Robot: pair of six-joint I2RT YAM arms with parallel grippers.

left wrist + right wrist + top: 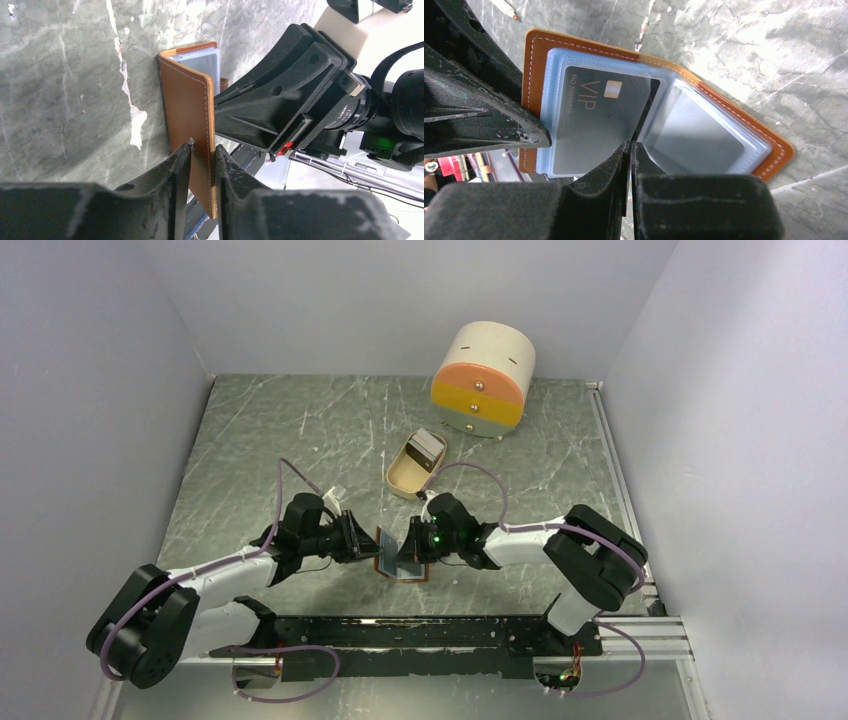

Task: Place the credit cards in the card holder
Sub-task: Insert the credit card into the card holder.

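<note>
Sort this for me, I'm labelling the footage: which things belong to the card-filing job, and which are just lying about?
Job: card holder; VIP card, partly in its clear pocket; spare cards.
Lying about: beige tray holding the spare cards; round drawer box; white stick.

The green-grey marbled table before me carries a cream-and-orange drawer box at its far side, a beige oval tray nearer me, and a thin white stick.
</note>
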